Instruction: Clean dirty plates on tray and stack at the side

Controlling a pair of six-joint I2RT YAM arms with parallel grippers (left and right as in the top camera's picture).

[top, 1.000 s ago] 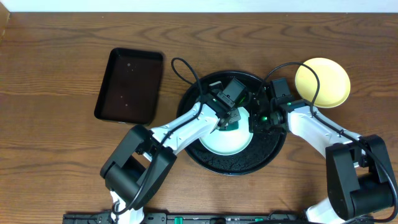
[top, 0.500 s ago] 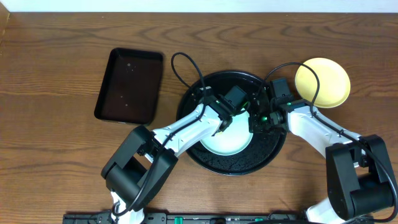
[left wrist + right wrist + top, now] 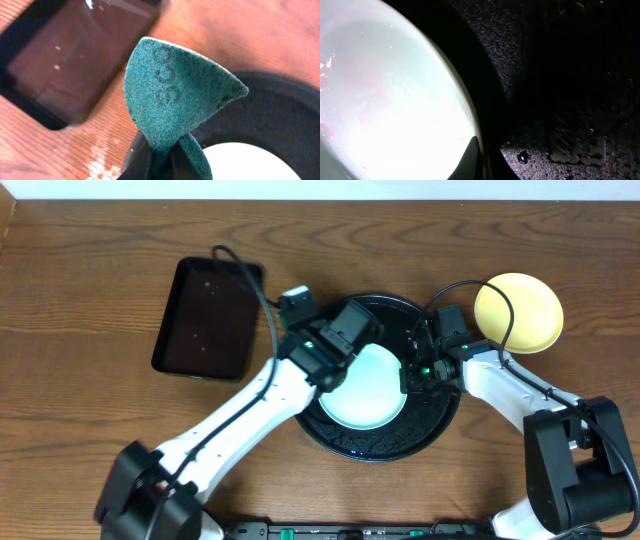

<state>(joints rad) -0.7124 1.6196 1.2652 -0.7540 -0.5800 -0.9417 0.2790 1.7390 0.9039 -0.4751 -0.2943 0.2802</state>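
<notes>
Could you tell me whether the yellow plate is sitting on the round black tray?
No, the yellow plate lies on the wooden table, outside the rim of the round tray.

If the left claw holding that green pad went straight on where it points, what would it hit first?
Likely the wooden table, the strip between the rectangular tray and the round tray, its green pad touching first; depth is unclear.
</notes>
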